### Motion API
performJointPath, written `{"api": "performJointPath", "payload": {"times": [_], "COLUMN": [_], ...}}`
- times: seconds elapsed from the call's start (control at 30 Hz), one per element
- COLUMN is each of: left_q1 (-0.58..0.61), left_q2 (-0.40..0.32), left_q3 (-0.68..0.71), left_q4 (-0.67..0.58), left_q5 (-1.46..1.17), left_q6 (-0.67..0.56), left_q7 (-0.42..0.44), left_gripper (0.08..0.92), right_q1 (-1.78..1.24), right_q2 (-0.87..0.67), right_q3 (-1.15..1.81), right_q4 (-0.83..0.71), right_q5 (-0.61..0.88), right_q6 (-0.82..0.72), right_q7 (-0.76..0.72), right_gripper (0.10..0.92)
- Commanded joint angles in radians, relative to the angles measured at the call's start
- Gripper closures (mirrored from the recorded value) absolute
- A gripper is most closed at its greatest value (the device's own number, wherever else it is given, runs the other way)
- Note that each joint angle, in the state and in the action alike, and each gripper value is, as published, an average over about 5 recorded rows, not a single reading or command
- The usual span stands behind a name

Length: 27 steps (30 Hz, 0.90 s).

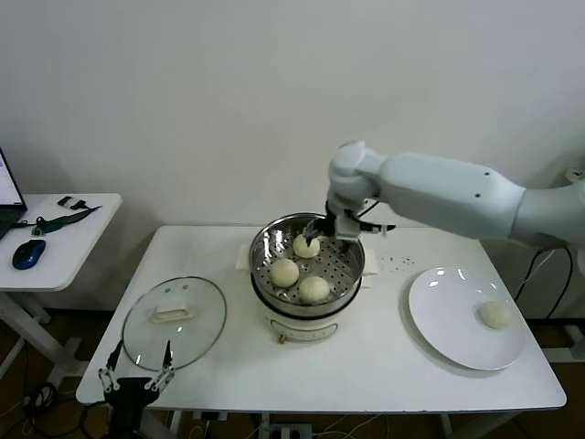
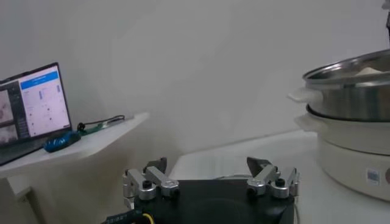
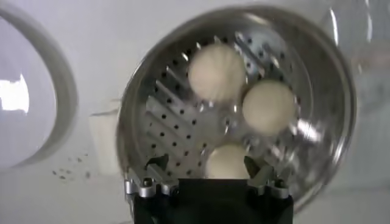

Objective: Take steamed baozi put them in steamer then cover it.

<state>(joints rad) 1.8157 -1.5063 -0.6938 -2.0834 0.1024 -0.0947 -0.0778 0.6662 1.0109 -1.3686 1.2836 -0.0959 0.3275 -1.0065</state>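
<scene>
the right gripper (image 1: 322, 229) hangs spread open over the round shiny steel steamer (image 1: 274, 240), above the three cream-white baozi (image 3: 227, 162) inside. a fourth bun (image 1: 495, 315) sits on the flat white plate (image 1: 439, 311); the left gripper (image 1: 137, 379) waits open beside the clear glass cover (image 1: 146, 334)

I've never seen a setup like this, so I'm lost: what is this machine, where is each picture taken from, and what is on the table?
It is a robot with two arms, each ending in a claw. The wide picture comes from a camera on its head, looking down at a white table. The other two come from cameras on its wrists.

In the middle stands a metal steamer with three buns inside. The right claw is open over the steamer, above the buns. A fourth bun waits on a white plate on the robot's right.

The glass lid lies flat on the table on the robot's left. The left claw waits open at the table's near edge, holding nothing. A side table holds a blue mouse.
</scene>
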Motion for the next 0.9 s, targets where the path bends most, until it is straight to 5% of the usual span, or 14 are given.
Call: {"api": "performJointPath", "payload": {"times": [0.03,0.47,0.9], "left_q1": [0.003,-0.014,-0.006], "left_q2": [0.001,-0.005,-0.02], "left_q3": [0.002,0.008,0.014], "left_q4": [-0.003,-0.01,-0.013], "left_q5": [0.008,0.028,0.062], "left_q6": [-0.012,-0.004,0.0], "left_q7": [0.004,0.006,0.003], "left_gripper": [0.177,0.177,0.177], "right_q1": [0.074,-0.411,-0.778], "right_q2": [-0.278,-0.629,-0.533], "right_q3": [-0.077,0.278,0.67], "right_q4": [-0.003,-0.072,-0.345], "right_q5": [0.465,0.181,-0.061], "right_q6": [-0.486,-0.412,-0.258], "right_q7": [0.015,-0.078,-0.091], "right_gripper": [0.203,0.203,0.203]}}
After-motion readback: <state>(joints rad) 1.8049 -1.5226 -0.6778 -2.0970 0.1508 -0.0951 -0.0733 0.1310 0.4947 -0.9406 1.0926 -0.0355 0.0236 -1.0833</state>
